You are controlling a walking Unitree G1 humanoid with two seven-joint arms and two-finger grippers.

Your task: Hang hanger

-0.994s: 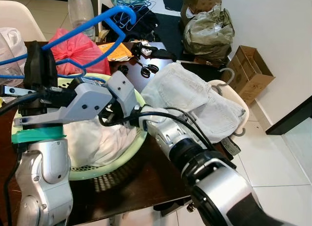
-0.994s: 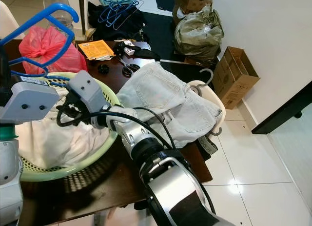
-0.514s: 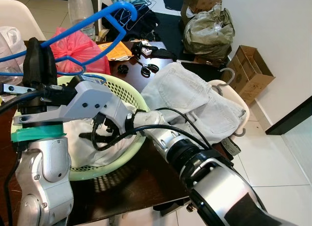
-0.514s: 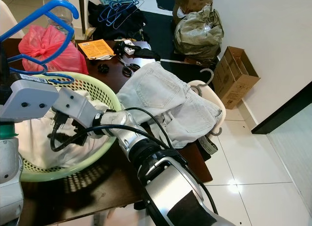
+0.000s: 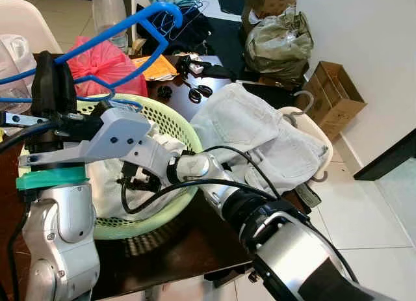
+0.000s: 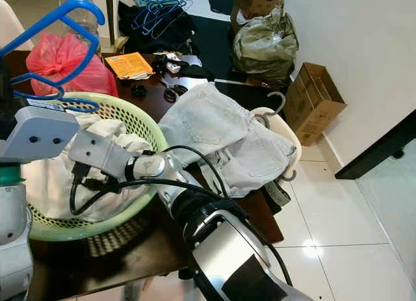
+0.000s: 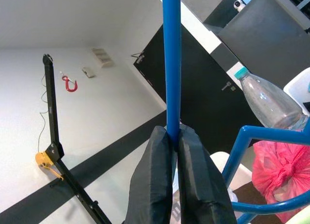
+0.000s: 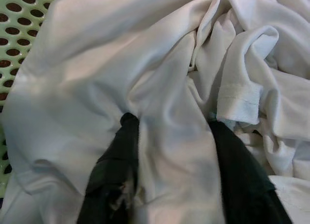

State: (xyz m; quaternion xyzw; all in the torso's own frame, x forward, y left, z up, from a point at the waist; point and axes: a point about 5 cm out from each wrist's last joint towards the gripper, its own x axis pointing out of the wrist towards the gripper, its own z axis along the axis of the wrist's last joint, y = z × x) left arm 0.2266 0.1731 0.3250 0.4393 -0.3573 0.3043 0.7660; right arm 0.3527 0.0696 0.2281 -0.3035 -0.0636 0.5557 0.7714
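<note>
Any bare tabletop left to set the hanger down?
Bare dark table strip in front of the green basket, and a small patch between basket and jeans. Far edge is crowded: pink bag, orange papers, scissors.

Blue hanger (image 5: 104, 41) cut off leftward

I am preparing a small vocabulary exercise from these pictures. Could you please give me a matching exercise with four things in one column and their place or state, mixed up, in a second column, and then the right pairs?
Things:
1. blue hanger
2. white cloth
3. pale jeans
4. red bag

Places or states:
A. draped over the white chair
B. lying in the green basket, between the open fingers of the right gripper
C. clamped in the left gripper
D. standing on the table behind the basket

Pairs: 1-C, 2-B, 3-A, 4-D
</note>
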